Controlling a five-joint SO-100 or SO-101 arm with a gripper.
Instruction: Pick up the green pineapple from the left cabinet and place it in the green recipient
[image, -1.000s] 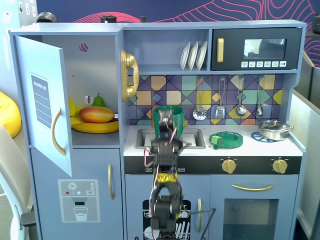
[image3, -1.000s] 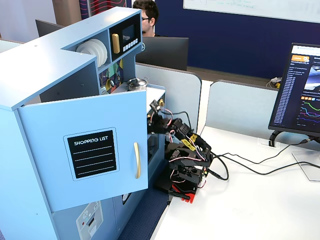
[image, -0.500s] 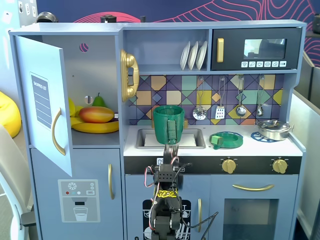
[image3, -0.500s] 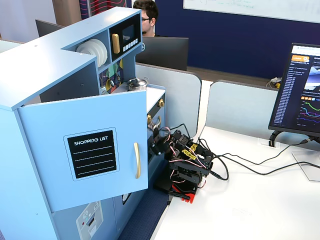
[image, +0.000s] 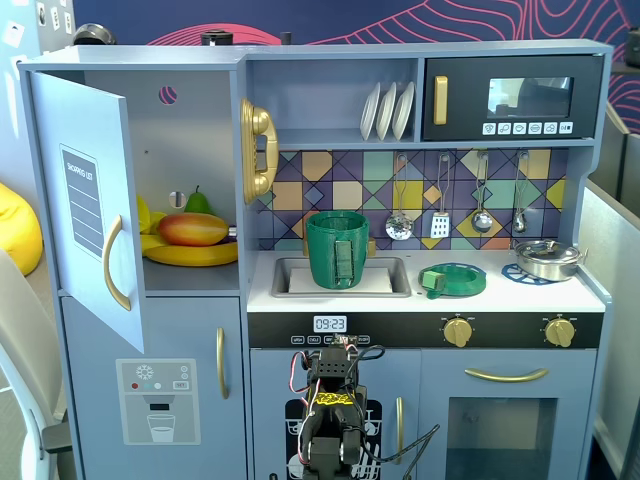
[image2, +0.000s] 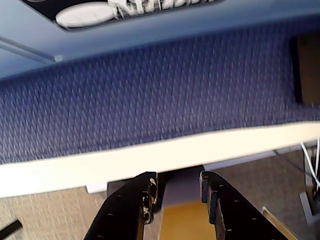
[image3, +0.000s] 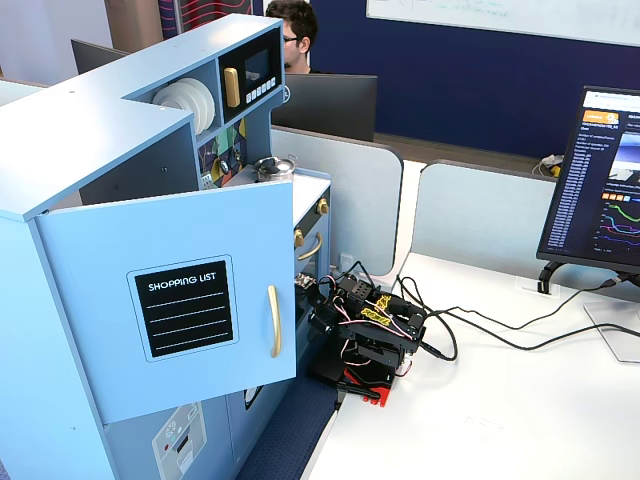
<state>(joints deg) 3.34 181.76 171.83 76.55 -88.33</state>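
Cabinet contents: the left cabinet (image: 185, 190) stands with its door (image: 90, 200) swung open; on its shelf lie a mango (image: 193, 229), a banana (image: 195, 255) under it, and a green pear (image: 198, 202) with a dark stem behind.
Green pineapple: not made out in any view; it may sit hidden behind the mango, but that cannot be told.
In the way: the open door with its "shopping list" panel (image3: 185, 308) blocks the cabinet's inside in the fixed view from the side.
Green recipient: the tall dark-green pot (image: 337, 249) stands upright in the sink (image: 385, 275), ribbed strap handle facing front.
Counter: a low green round dish (image: 453, 279) lies right of the sink; a small metal pan (image: 548, 258) sits further right on the counter (image: 500, 290).
Arm: folded low in front of the kitchen's lower doors, well below the shelf and the pot.
Jaws: the gripper (image2: 177, 192) shows a narrow gap between its black fingers (image2: 135, 197), holding nothing; blurred blue fabric and a pale edge lie beyond.
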